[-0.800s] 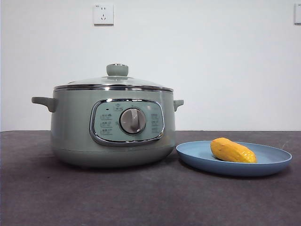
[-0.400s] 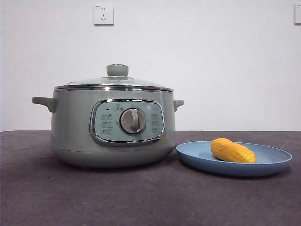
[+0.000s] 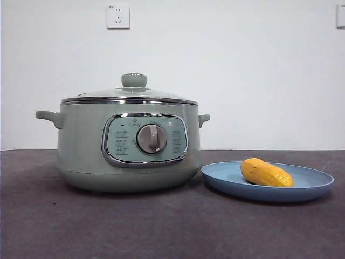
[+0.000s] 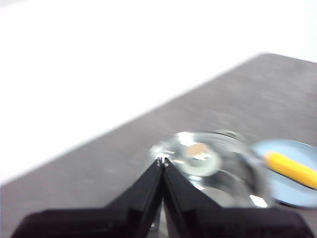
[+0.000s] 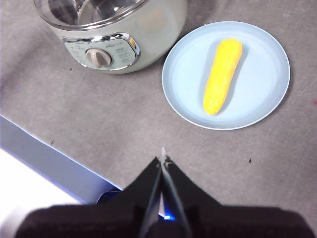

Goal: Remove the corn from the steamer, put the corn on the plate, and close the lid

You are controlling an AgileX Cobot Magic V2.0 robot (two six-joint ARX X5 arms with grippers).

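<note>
Nothing among the things has shifted since the earlier frames beyond a hair's drift of the whole front picture: steamer [image 3: 128,145], lid [image 3: 129,94] and plate [image 3: 268,183] sit where they sat, and no arm shows in the front view.

Corn [image 3: 266,172] lies on its side on the plate, the plate resting on the dark surface [image 3: 161,226] just beside the steamer. Lid sits closed on the steamer, knob [image 3: 133,80] up.

Left claw [image 4: 162,160] has its jaws pressed together, tips touching, holding nothing. It hangs above the lid [image 4: 210,166], well clear of it (the wrist picture is blurred), with the knob [image 4: 198,150] a little beyond its tips and the corn [image 4: 291,169] on the plate [image 4: 287,186] farther off to one side.

Right claw [image 5: 163,158] is likewise closed to a point and empty. It is high over the bare surface [image 5: 99,124], with the plate [image 5: 257,99] and corn [image 5: 222,76] ahead of its tips and the steamer [image 5: 148,29] ahead on the other side, all well apart from it.
</note>
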